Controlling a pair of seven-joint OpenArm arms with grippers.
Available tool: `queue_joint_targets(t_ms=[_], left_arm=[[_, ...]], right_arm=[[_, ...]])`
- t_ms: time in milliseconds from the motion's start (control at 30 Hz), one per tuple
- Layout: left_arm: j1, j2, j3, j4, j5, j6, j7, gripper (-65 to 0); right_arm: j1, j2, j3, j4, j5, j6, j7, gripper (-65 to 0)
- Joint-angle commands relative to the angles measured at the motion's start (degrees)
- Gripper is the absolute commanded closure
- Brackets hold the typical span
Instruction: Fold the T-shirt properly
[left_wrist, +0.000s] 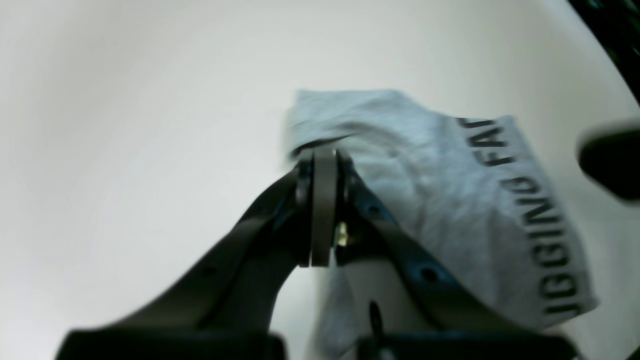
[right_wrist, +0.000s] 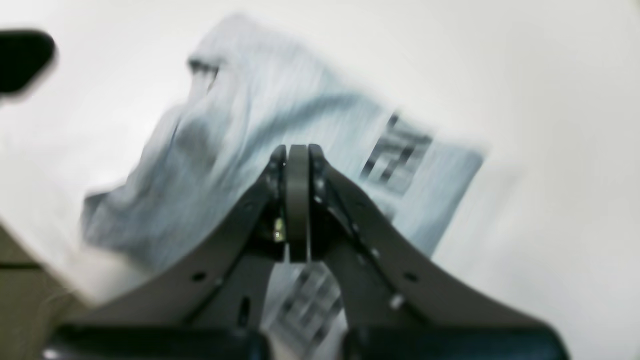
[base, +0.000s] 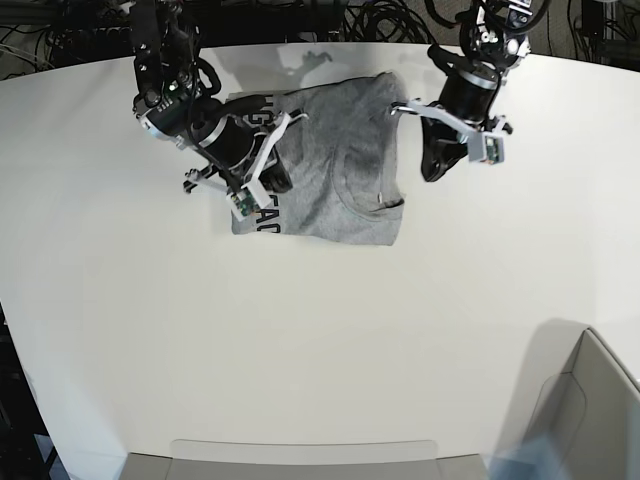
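Both arms are held out well above the table. The left gripper (left_wrist: 322, 165) is pressed tight — no gap is seen. The right gripper (right_wrist: 297, 160) is closed the same way — its picture is blurred.

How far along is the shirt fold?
Done. The shirt already lies as a compact rectangle on the table, lettering along one edge, collar toward my left, so the fold looks made. Both end effectors look shut and free of cloth: left beside the shirt, right above it. Left to do, probably: only moving the arms away.
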Motion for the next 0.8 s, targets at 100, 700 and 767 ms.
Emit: queue_joint_targets(t_ms=[100,700,767], left_arm=[[7.46,-0.31,-6.72,1.04,0.00,-0.18,-5.38,0.0],[29.35,1.01,-10.94,-7.75,7.21,-0.36,-22.35,0.0],[30.50,1.01,-10.85,-10.74,7.30,-0.44,-24.99,0.0]], right_arm=[[-7.43,-0.08,0.11,0.79,0.53,0.00,3.17,0.0],[-44.09,0.00,3.45,0.62,0.45,-8.79,33.49,0.0],[-47.26,0.00,5.04,0.62,0.53,-8.79,36.31,0.0]])
